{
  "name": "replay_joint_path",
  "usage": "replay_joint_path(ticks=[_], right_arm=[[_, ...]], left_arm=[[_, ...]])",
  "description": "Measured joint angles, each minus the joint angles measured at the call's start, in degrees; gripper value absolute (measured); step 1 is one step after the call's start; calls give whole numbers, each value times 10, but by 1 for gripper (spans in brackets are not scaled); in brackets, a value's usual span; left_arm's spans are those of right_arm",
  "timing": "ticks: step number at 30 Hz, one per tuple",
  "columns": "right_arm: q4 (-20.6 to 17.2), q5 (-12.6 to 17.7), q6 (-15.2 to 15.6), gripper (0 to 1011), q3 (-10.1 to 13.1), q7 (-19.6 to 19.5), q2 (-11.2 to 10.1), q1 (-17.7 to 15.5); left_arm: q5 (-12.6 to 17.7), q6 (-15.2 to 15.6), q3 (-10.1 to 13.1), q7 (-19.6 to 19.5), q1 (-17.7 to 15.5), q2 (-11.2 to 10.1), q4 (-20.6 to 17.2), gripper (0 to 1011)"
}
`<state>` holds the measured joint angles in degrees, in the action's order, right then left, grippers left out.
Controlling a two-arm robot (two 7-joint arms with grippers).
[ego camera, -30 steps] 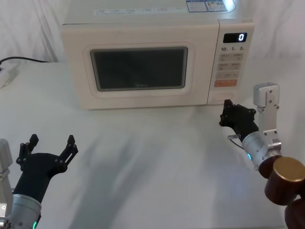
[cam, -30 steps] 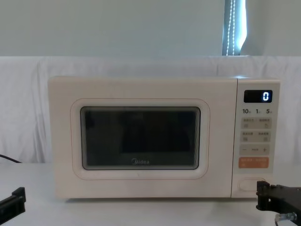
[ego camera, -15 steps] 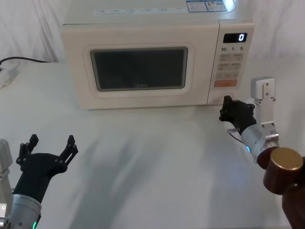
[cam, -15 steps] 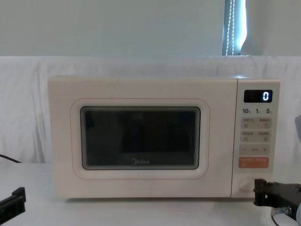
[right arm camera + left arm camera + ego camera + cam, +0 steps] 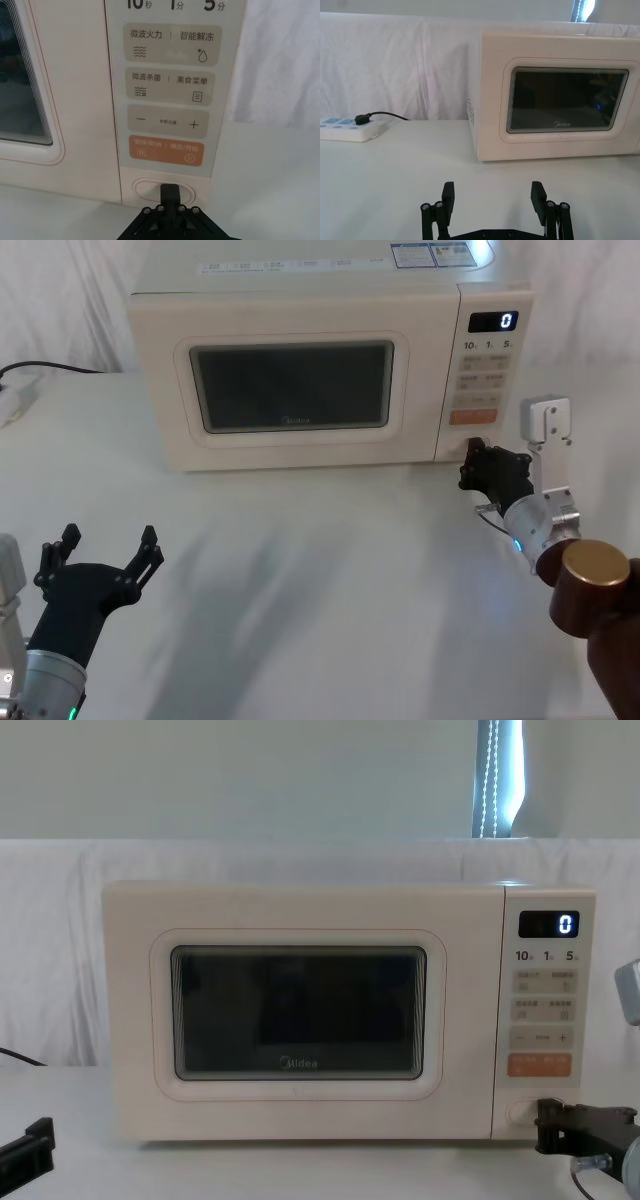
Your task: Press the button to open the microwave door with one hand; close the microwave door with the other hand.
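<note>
On white table (image 5: 330, 570), with closed right gripper (image 5: 170, 192) at button (image 5: 145, 190), five o'clock on microwave: press squarely, straight in.

Black grippers on silver wrists, one brown joint cap

The left gripper (image 5: 103, 552) is matte black, with ridged fingers on linkages pinned by small silver screws, on a silver cylindrical wrist with a green light. The right gripper (image 5: 468, 465) is the same black, its silver wrist carrying a blue light, a thin cable, a pale grey bracket and a glossy brown joint with a bronze cap.
</note>
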<state>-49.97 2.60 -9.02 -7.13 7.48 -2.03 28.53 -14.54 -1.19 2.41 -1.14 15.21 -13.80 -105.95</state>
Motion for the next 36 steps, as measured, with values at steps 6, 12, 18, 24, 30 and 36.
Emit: replay_joint_path(ticks=[6, 12, 18, 24, 30, 36], right_arm=[[7, -1, 1, 0, 1, 0, 1, 6], [13, -2, 1, 0, 3, 0, 2, 10], [16, -2, 2, 0, 4, -2, 3, 11], [23, -3, 1, 0, 5, -2, 3, 13], [28, -3, -1, 0, 6, -2, 3, 16], [37, -4, -6, 0, 7, -1, 4, 21]], left_arm=[[0, 0, 0, 0, 0, 0, 0, 1001], [0, 0, 0, 0, 0, 0, 0, 1001], [0, 0, 0, 0, 0, 0, 0, 1001], [0, 0, 0, 0, 0, 0, 0, 1001], [0, 0, 0, 0, 0, 0, 0, 1001], [0, 0, 0, 0, 0, 0, 0, 1001]])
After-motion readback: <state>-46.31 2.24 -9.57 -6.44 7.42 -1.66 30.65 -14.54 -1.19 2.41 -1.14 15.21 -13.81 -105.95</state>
